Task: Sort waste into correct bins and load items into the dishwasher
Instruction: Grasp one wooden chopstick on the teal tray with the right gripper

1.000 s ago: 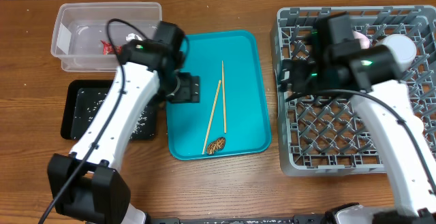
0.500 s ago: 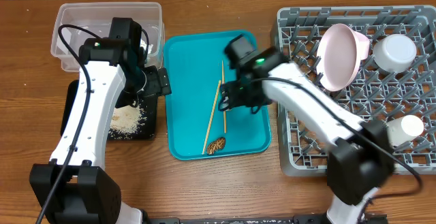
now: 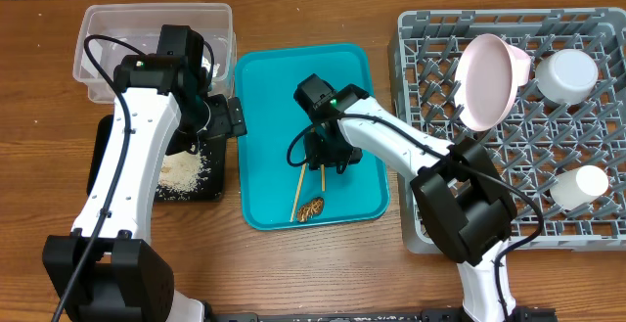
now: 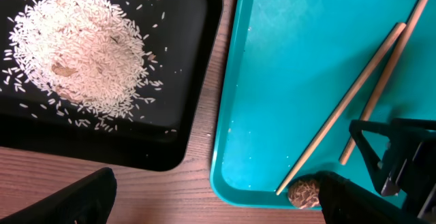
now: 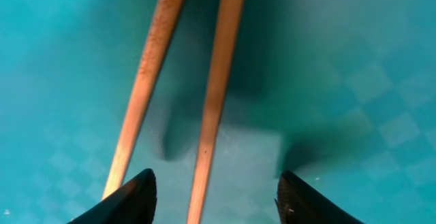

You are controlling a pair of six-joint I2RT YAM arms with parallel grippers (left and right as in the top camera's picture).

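Observation:
Two wooden chopsticks (image 3: 298, 193) lie on the teal tray (image 3: 362, 87), next to a brown food scrap (image 3: 310, 208). My right gripper (image 3: 321, 156) is low over them and open. In the right wrist view its fingers (image 5: 214, 200) straddle one chopstick (image 5: 214, 101), and the other chopstick (image 5: 146, 67) lies just left of the left finger. My left gripper (image 3: 227, 118) is open and empty over the gap between the teal tray and the black tray (image 3: 108, 180). In the left wrist view its fingers (image 4: 218, 200) frame the rice pile (image 4: 78, 47), the chopsticks (image 4: 347, 108) and the scrap (image 4: 304, 191).
A clear plastic bin (image 3: 108, 19) stands at the back left. The grey dish rack (image 3: 430, 205) on the right holds a pink bowl (image 3: 484, 82) and two white cups (image 3: 567, 72). The black tray holds rice (image 3: 181, 173).
My right arm has left the rack, leaving the pink bowl there, and come down over the chopsticks. My left arm moved from the teal tray to the black tray, where rice now lies.

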